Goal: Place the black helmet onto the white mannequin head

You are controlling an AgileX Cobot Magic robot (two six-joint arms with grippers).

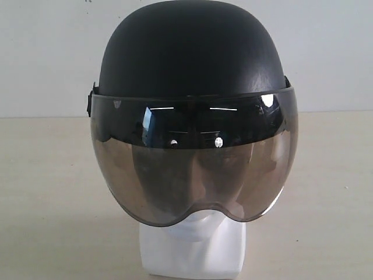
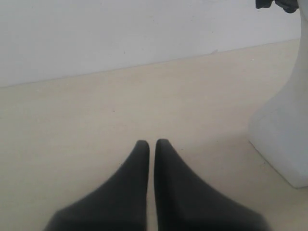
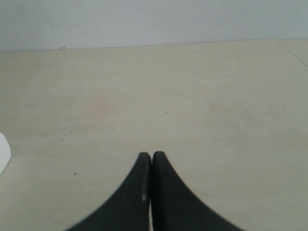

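Note:
The black helmet (image 1: pixel 189 49) sits on the white mannequin head (image 1: pixel 201 224), its smoky visor (image 1: pixel 195 169) down over the face so only the chin and blocky neck base (image 1: pixel 192 254) show. In the left wrist view the neck base (image 2: pixel 284 134) stands off to one side, with a dark scrap of the helmet (image 2: pixel 276 4) above it. My left gripper (image 2: pixel 151 143) is shut, empty, low over the table and apart from the base. My right gripper (image 3: pixel 151 155) is shut and empty over bare tabletop. Neither gripper appears in the exterior view.
A pale beige table (image 1: pixel 46 192) runs back to a plain white wall (image 1: pixel 46 52). A sliver of something white (image 3: pixel 3 154) shows at the edge of the right wrist view. A table seam (image 3: pixel 293 50) crosses one corner there.

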